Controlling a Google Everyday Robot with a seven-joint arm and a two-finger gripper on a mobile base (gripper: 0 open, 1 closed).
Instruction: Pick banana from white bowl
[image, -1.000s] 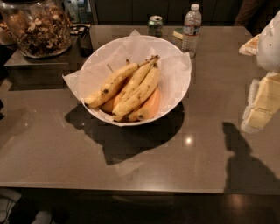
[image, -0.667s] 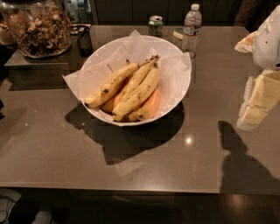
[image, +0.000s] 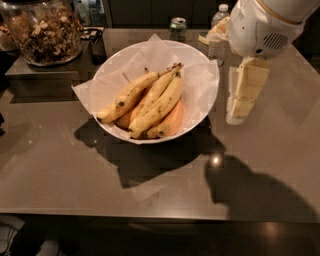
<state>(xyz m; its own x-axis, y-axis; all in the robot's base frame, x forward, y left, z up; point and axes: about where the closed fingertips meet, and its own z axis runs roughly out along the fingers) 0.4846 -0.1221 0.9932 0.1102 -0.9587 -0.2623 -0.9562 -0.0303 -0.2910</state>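
Observation:
A wide white bowl (image: 200, 117) lined with crinkled white paper stands on the grey-brown table. Several ripe yellow bananas lie in it side by side, dark tips toward the far right. The leftmost banana (image: 127, 96) lies on top, and another long one (image: 160, 104) lies beside it. An orange-tinted fruit (image: 174, 120) lies at the bowl's near right side. My gripper (image: 235, 112) hangs from the white arm (image: 260, 25) just right of the bowl's rim. It points down, higher than the bowl's rim and well above the table, and holds nothing.
A glass jar of nuts (image: 45, 30) stands at the back left on a raised ledge, with a dark container (image: 97, 42) next to it. A green can (image: 177, 27) and a water bottle (image: 217, 35) stand behind the bowl. The table's front edge (image: 150, 216) is near.
The arm and gripper have moved left from the right edge of the view to just beside the bowl's right rim. The bananas and bowl have not moved.

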